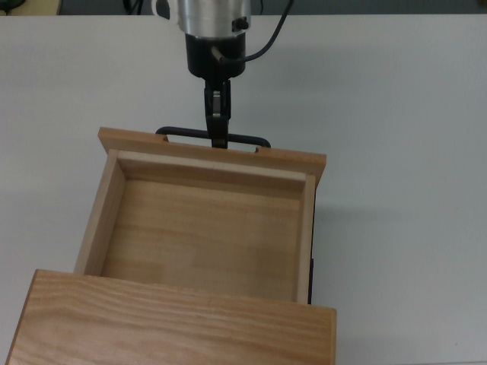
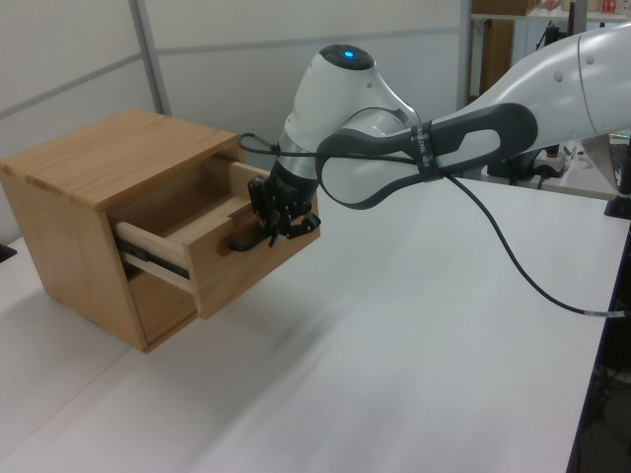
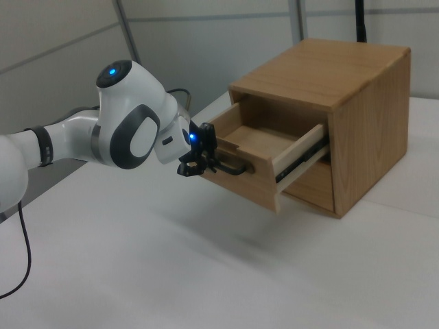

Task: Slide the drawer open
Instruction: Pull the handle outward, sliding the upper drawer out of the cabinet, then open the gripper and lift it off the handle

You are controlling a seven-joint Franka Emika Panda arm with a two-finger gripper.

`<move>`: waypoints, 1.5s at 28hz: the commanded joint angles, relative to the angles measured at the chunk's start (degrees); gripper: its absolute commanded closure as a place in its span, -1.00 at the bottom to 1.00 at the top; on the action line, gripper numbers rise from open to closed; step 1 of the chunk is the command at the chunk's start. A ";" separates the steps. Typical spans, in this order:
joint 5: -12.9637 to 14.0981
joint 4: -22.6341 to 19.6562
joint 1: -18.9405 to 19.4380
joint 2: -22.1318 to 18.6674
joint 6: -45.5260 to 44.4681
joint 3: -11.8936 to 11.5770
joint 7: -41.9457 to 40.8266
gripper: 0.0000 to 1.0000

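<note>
A: Wooden drawer (image 1: 205,228): juts well out of its cabinet (image 2: 89,163) on the white surface (image 1: 403,152).
B: Gripper (image 1: 219,141) fingers clenched on the black handle (image 1: 247,139) at mid-bar, front panel just behind.

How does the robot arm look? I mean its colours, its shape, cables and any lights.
The arm has rounded glossy white shells with dark grey bands at the joints. A small blue light glows on one joint. A silver metal ring sits above the small black tool with thin black fingers. A thin black cable hangs loose along the arm.
</note>
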 commanded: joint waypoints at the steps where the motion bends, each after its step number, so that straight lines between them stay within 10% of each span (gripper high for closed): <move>1: 1.37 -1.76 0.72 -2.23 -5.05 0.58 1.67 1.00; 24: 0.84 2.64 0.72 -6.62 -22.63 0.67 3.69 1.00; 35: 0.85 6.33 0.64 -6.97 -24.38 0.58 2.38 -0.50; 42: 0.76 6.15 0.72 -7.76 -28.43 0.67 -7.28 -0.75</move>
